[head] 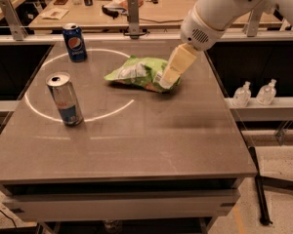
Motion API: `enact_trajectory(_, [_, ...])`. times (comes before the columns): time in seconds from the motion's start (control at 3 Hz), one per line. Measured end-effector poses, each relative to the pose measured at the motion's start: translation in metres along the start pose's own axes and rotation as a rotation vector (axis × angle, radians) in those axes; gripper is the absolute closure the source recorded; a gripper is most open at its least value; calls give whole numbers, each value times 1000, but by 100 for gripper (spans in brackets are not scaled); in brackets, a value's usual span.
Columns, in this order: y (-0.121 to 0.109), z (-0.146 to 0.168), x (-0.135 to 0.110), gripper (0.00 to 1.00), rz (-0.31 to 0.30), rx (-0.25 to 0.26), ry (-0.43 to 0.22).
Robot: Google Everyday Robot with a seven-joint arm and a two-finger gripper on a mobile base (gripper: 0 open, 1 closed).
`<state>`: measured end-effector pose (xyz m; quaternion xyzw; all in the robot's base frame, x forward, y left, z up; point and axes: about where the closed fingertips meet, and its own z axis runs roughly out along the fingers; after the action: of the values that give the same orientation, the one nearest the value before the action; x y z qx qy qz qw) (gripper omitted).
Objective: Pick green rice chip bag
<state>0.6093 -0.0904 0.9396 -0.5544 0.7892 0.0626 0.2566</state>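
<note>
Your white arm (224, 6) slants in from the upper right of the camera view, with its rounded wrist (201, 32) tipped down and to the left. Your pale yellow pincer (166, 82) hangs below the wrist on the same slant, its tip low, just above the view's centre.
</note>
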Motion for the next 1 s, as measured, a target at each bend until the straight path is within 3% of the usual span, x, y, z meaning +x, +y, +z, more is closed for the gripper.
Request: enact_trajectory(1.0, [-19, 66, -38, 0, 34, -132, 5])
